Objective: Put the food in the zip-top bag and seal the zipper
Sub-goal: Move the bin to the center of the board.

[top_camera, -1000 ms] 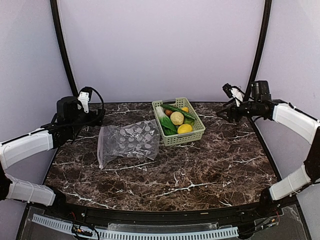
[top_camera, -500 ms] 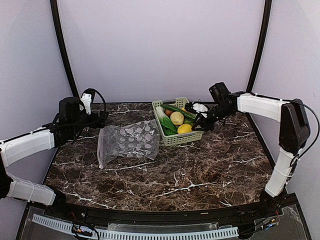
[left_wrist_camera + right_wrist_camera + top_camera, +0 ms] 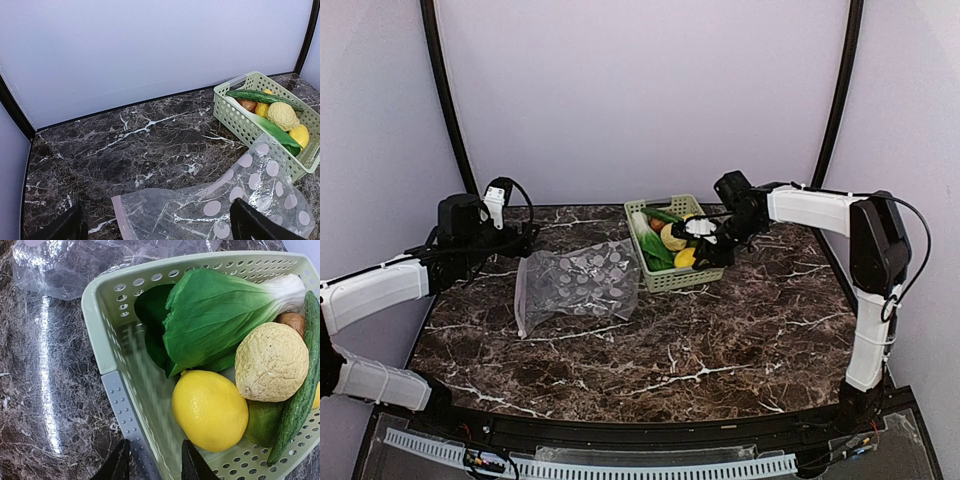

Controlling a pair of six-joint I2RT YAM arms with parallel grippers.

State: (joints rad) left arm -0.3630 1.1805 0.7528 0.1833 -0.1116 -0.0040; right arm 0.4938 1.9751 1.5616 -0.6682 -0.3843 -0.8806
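Note:
The food lies in a light green basket (image 3: 667, 282): bok choy (image 3: 220, 315), lemon (image 3: 210, 410), tan bumpy lump (image 3: 272, 362), long green vegetable (image 3: 300, 405), lime (image 3: 262, 422) and a brownish-orange fruit (image 3: 292, 320). The clear dotted zip-top bag (image 3: 578, 282) lies flat to the left of the basket, its zipper strip (image 3: 120, 220) at the left end. My right gripper (image 3: 155, 465) is open, its fingers straddling the basket's rim (image 3: 100, 340) next to the lemon. My left gripper (image 3: 160, 232) is open and empty, high up near the bag's back left part (image 3: 215, 210).
The basket (image 3: 240, 120) stands at the back middle of the dark marble table (image 3: 720, 330), touching the bag's right end. A pale back wall and two black posts close the far side. The right arm (image 3: 810, 205) reaches in from the back right.
My right arm has swung left from the back right corner down to the basket's near right corner. My left arm has barely moved. Bag and food lie as before.

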